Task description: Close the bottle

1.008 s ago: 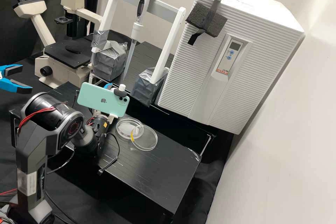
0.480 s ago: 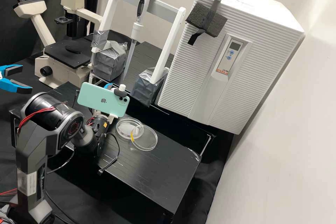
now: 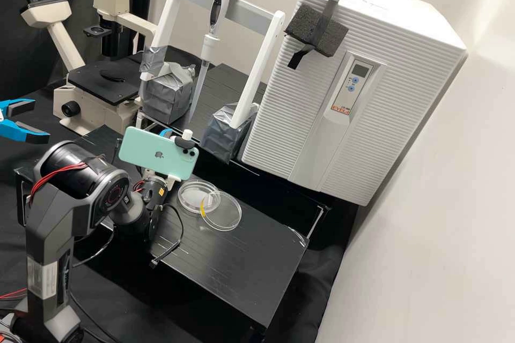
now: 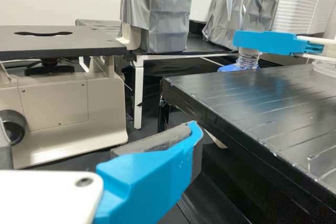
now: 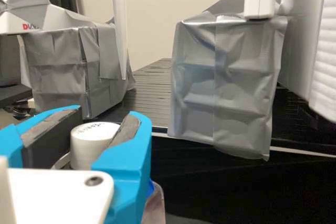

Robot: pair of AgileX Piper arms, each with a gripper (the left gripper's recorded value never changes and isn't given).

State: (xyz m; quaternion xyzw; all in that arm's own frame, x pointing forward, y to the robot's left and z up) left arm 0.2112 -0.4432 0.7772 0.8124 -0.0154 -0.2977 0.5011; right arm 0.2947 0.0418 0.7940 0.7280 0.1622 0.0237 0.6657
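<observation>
My right gripper (image 5: 100,129) is shut on a white screw cap (image 5: 93,141), one blue pad on each side. Just under it shows the shoulder of a clear bottle (image 5: 153,205). From the left wrist view the right gripper's blue finger (image 4: 273,42) lies across the top of the bottle's clear ribbed neck (image 4: 247,59), at the far edge of the raised black platform (image 4: 262,108). I cannot tell whether the cap sits on the neck. My left gripper (image 3: 21,118) hangs open and empty at the far left, in front of the microscope, well apart from the bottle.
A beige microscope (image 3: 86,80) stands at the back left. A white pipette stand (image 3: 214,27) rests on two grey taped blocks (image 3: 166,91). A big white ribbed machine (image 3: 348,80) is at the right. Two clear petri dishes (image 3: 212,203) lie on the platform. A mint phone (image 3: 158,153) is clamped to the near arm.
The near arm's elbow has risen very slightly. The grippers, cap and bottle look unchanged.
</observation>
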